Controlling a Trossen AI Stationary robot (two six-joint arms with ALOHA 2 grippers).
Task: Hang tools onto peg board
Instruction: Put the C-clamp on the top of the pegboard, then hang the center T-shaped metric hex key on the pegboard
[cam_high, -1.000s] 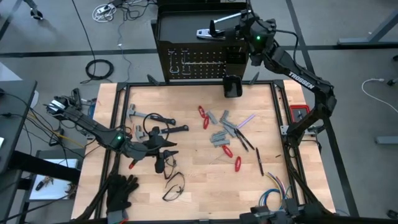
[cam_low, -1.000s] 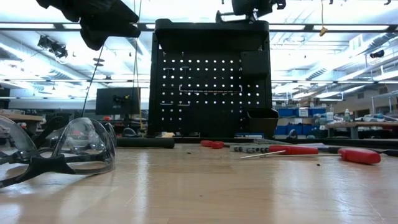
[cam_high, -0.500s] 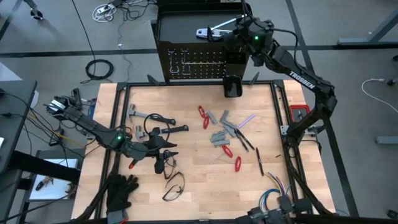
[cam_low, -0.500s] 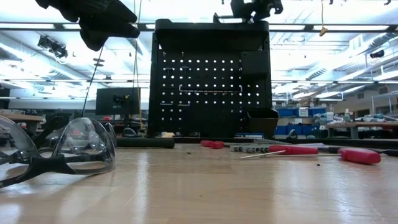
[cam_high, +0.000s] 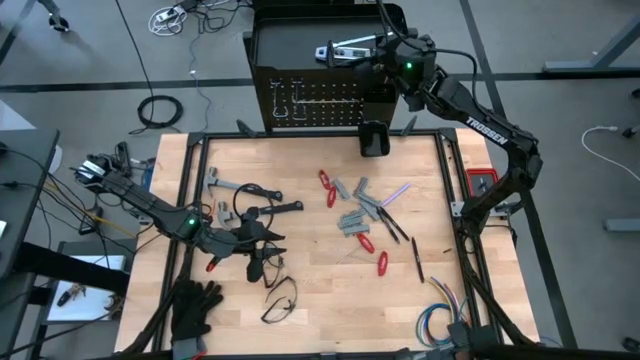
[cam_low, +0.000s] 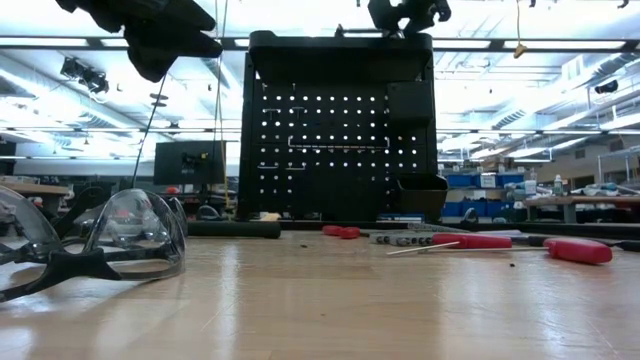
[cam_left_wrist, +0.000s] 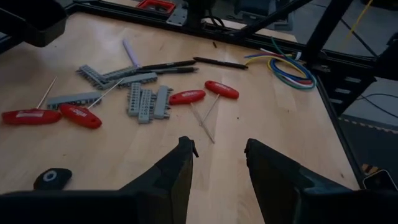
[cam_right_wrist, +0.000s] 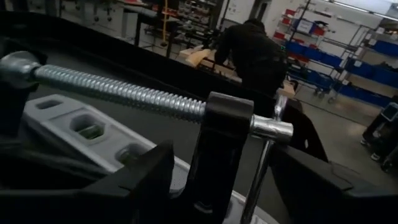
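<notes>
The black peg board (cam_high: 310, 100) stands upright at the table's far edge. A black C-clamp (cam_high: 340, 50) with a steel screw (cam_right_wrist: 124, 93) lies along its top. My right gripper (cam_high: 378, 52) is up there, open, its fingers on either side of the clamp's black screw end (cam_right_wrist: 224, 137). My left gripper (cam_high: 268, 240) hovers open and empty over the table's left half, next to two black-handled hammers (cam_high: 250, 205). Red-handled tools (cam_high: 375, 255) and grey metal pieces (cam_high: 350, 220) lie on the wood at the middle. My right gripper comes level at the clamp's screw end (cam_right_wrist: 224, 137) from the table's right, across the screw. Whether either finger touches it, I cannot tell. The clamp lies on the peg board's top.
A small black bin (cam_high: 373, 140) hangs low on the peg board's right. Safety glasses (cam_high: 282, 300) and black gloves (cam_high: 195, 305) lie near the front left, a coloured wire bundle (cam_high: 440, 320) at the front right. A person (cam_right_wrist: 255, 50) stands in the room beyond.
My right gripper has tipped and turned a little above the peg board's top. The clamp, which stuck up above the board's top edge in the low view, has come down out of that view and lies flatter.
</notes>
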